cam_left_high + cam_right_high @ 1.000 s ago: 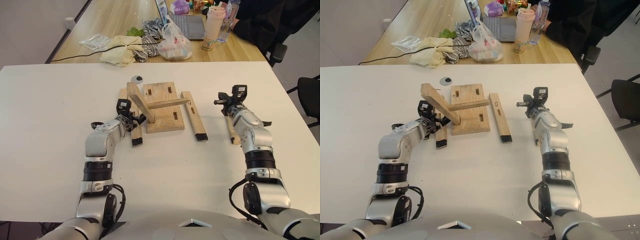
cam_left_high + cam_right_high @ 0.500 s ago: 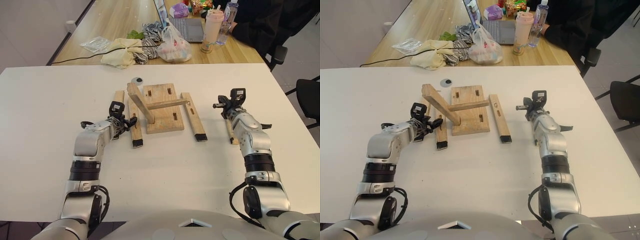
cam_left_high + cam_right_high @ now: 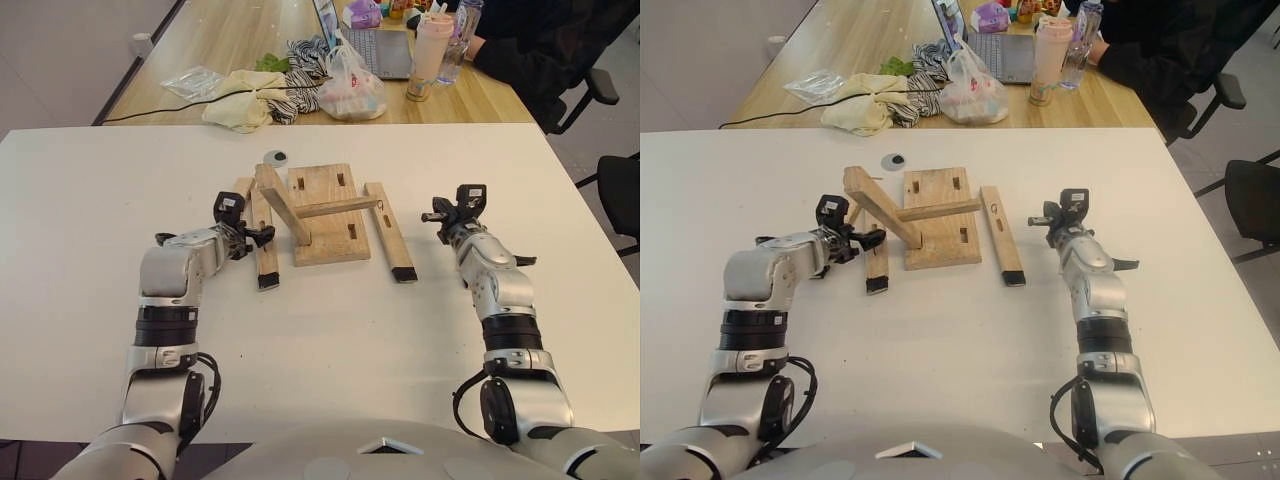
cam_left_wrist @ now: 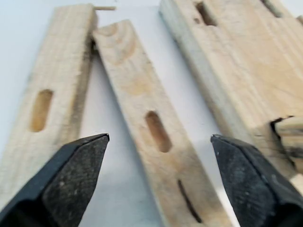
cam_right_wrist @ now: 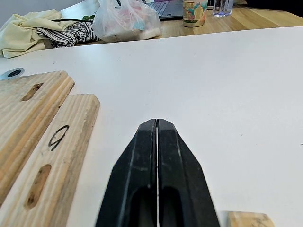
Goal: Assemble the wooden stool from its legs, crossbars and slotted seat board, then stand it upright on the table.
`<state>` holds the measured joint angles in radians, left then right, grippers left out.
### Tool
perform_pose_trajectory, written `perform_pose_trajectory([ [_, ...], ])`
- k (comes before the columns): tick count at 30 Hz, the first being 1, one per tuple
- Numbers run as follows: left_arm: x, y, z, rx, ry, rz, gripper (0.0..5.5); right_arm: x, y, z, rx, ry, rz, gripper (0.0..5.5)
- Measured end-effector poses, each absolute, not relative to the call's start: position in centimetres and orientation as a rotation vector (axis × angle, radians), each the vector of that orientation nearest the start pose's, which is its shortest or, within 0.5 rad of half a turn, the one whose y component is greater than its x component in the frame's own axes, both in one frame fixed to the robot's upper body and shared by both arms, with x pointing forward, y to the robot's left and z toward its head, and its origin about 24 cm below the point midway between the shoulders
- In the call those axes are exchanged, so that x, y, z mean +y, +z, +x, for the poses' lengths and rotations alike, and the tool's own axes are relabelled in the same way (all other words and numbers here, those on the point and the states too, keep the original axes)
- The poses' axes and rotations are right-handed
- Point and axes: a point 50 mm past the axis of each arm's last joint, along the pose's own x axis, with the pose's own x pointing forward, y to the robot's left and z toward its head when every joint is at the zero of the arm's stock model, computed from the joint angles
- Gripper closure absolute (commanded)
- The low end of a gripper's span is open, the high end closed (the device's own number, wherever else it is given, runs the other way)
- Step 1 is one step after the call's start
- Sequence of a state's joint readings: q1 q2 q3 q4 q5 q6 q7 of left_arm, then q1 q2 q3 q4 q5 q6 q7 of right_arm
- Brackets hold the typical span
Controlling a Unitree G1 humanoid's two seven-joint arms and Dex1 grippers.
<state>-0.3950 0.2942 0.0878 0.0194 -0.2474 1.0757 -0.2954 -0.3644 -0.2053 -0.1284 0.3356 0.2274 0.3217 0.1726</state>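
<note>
Now left jaws farther from board (image 3: 330,240)

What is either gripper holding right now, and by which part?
Nothing. The left gripper is open over a slotted leg; the right gripper is shut, empty.

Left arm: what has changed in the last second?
The left gripper drew back to the robot's left, away from the tilted leg, and is open over a flat leg. The right gripper, shut, and the board stayed in place.
</note>
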Motion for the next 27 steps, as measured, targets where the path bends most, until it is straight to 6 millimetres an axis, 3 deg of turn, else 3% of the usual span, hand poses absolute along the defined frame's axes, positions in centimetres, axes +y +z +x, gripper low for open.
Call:
perform_pose_trajectory([
  [4, 18.2, 5.6, 29.5, 0.733, -0.274, -0.081, 1.54, -19.4, 4.6, 31.8, 0.267, 0.094, 0.098, 5.5],
  [9, 18.8, 4.3, 28.7, 0.75, -0.271, -0.034, 2.21, -19.6, 4.6, 31.8, 0.264, 0.078, 0.092, 5.5],
  [15, 20.1, 4.1, 26.8, 0.739, -0.323, 0.051, 2.98, -22.1, 5.5, 32.1, 0.171, -0.158, -0.024, 5.5],
  [21, 21.3, 3.2, 26.0, 0.655, -0.369, 0.098, 3.5, -23.1, 6.6, 32.6, 0.098, -0.224, 0.017, 5.5],
  [27, 22.5, 3.2, 27.2, 0.522, -0.326, -0.007, 3.51, -23.0, 9.2, 34.0, -0.003, -0.101, 0.194, 4.51],
])
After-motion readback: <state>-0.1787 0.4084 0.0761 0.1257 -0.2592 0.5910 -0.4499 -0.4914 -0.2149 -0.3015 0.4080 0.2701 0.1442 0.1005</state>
